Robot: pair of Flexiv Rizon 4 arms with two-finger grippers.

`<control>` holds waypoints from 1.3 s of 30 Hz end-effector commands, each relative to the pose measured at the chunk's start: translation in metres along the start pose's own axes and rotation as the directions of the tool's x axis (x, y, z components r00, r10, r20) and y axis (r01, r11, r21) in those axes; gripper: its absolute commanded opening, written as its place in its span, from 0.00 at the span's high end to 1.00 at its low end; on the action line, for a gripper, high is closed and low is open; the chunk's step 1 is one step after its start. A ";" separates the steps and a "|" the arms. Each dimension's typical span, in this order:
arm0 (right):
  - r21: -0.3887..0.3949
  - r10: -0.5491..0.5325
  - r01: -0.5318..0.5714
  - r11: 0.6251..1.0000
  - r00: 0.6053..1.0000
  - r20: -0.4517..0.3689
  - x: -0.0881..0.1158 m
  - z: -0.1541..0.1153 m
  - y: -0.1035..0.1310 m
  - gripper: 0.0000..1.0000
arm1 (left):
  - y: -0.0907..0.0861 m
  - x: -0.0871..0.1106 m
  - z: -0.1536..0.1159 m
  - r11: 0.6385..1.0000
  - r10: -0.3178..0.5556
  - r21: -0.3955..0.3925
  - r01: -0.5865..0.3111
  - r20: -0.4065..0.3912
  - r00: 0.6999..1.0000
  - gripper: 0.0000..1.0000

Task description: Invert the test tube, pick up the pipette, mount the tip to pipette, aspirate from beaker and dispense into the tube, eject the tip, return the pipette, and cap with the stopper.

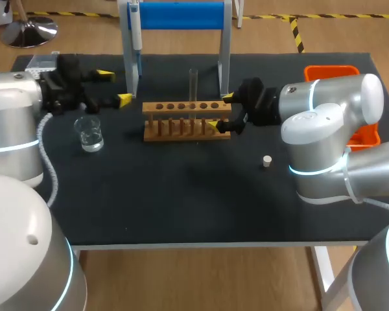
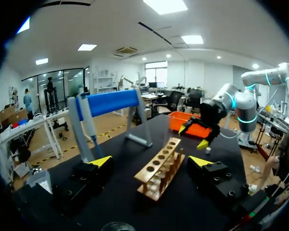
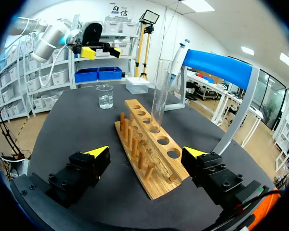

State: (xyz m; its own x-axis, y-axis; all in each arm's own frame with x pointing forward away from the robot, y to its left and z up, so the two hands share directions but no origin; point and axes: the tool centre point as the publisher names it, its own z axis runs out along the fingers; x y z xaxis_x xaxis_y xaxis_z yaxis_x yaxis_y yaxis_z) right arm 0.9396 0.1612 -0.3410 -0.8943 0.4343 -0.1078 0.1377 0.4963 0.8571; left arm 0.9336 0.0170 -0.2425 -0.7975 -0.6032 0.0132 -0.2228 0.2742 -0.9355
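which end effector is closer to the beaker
Left. The left end effector hangs close by the beaker; the right end effector is at the far end of the rack.

The table (image 1: 181, 207) (white along its edge) has a black top.

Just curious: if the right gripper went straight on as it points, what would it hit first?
Probably the right gripper meets the near end of the light wooden test tube rack, ahead between its fingers.
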 end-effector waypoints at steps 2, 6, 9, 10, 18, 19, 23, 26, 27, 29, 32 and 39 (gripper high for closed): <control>-0.001 0.000 0.000 1.000 1.000 -0.002 0.000 -0.001 -0.001 0.00 | 0.019 -0.032 -0.060 0.995 -0.071 -0.056 0.085 0.222 0.972 0.00; -0.001 0.000 0.000 1.000 1.000 -0.002 0.000 -0.001 -0.001 0.00 | 0.031 -0.058 -0.081 0.989 -0.100 -0.069 0.132 0.354 0.930 0.00; -0.001 0.000 0.000 1.000 1.000 -0.002 0.000 -0.001 -0.001 0.00 | 0.038 -0.075 -0.089 0.981 -0.106 -0.101 0.166 0.438 0.893 0.00; -0.001 0.000 0.000 1.000 1.000 -0.002 0.000 -0.001 -0.001 0.00 | 0.039 -0.079 -0.090 0.979 -0.107 -0.107 0.174 0.454 0.884 0.00; -0.001 0.000 0.000 1.000 1.000 -0.002 0.000 -0.001 -0.001 0.00 | 0.050 -0.111 -0.099 0.957 -0.142 -0.128 0.260 0.575 0.806 0.00; -0.001 0.000 0.000 1.000 1.000 -0.002 0.000 -0.001 -0.001 0.00 | 0.051 -0.114 -0.099 0.956 -0.144 -0.129 0.265 0.580 0.802 0.00; -0.001 0.000 0.000 1.000 1.000 -0.002 0.000 -0.001 -0.001 0.00 | 0.058 -0.123 -0.099 0.938 -0.151 -0.152 0.311 0.630 0.762 0.00; -0.001 0.000 0.000 1.000 1.000 -0.002 0.000 -0.001 -0.001 0.00 | 0.059 -0.125 -0.099 0.935 -0.152 -0.153 0.320 0.642 0.752 0.00; -0.001 0.000 0.000 1.000 1.000 -0.002 0.000 -0.001 -0.001 0.00 | 0.059 -0.125 -0.099 0.935 -0.152 -0.153 0.320 0.642 0.752 0.00; -0.001 0.000 0.000 1.000 1.000 -0.002 0.000 -0.001 -0.001 0.00 | 0.059 -0.125 -0.099 0.935 -0.152 -0.153 0.320 0.642 0.752 0.00; -0.001 0.000 0.000 1.000 1.000 -0.002 0.000 -0.001 -0.001 0.00 | 0.059 -0.125 -0.099 0.935 -0.152 -0.153 0.320 0.642 0.752 0.00; -0.001 0.000 0.000 1.000 1.000 -0.002 0.000 -0.001 -0.001 0.00 | 0.059 -0.125 -0.099 0.935 -0.152 -0.153 0.320 0.642 0.752 0.00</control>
State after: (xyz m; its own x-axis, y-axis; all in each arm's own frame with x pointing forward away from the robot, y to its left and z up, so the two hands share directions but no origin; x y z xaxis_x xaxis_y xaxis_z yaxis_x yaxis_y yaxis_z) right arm 0.9396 0.1610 -0.3410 -0.8942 0.4344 -0.1079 0.1378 0.4964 0.8571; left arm 0.9647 0.1833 -0.2627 -0.2095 -0.9751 -0.0726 -0.5540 0.1795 -0.8129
